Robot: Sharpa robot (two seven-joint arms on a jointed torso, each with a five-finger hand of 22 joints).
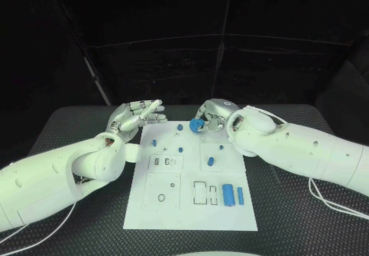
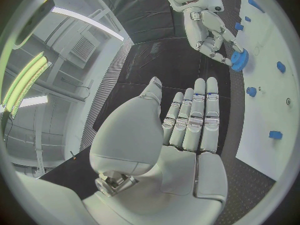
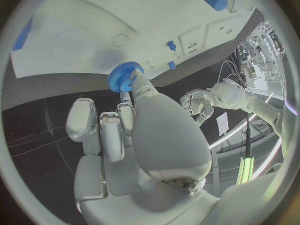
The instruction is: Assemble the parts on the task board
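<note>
The white task board [image 1: 192,218] lies in the middle of the black table. My right hand [image 1: 215,113] hovers over the board's far edge and pinches a blue gear [image 1: 197,125] between thumb and fingertips. The right wrist view shows the gear [image 3: 124,76] at the fingertips of that hand [image 3: 137,130], just off the board's edge [image 3: 150,20]. My left hand [image 1: 137,116] is held above the board's far left corner, fingers straight and apart, holding nothing. From the left wrist, the left hand [image 2: 187,127] points toward the right hand [image 2: 209,30] and its gear [image 2: 239,60].
Small blue pegs [image 1: 154,143] [image 1: 210,160] stand in the board's far half. A blue cylinder [image 1: 227,194] and a thin blue bar [image 1: 240,196] lie in the near right part, beside rectangular slots. Black matting surrounds the board.
</note>
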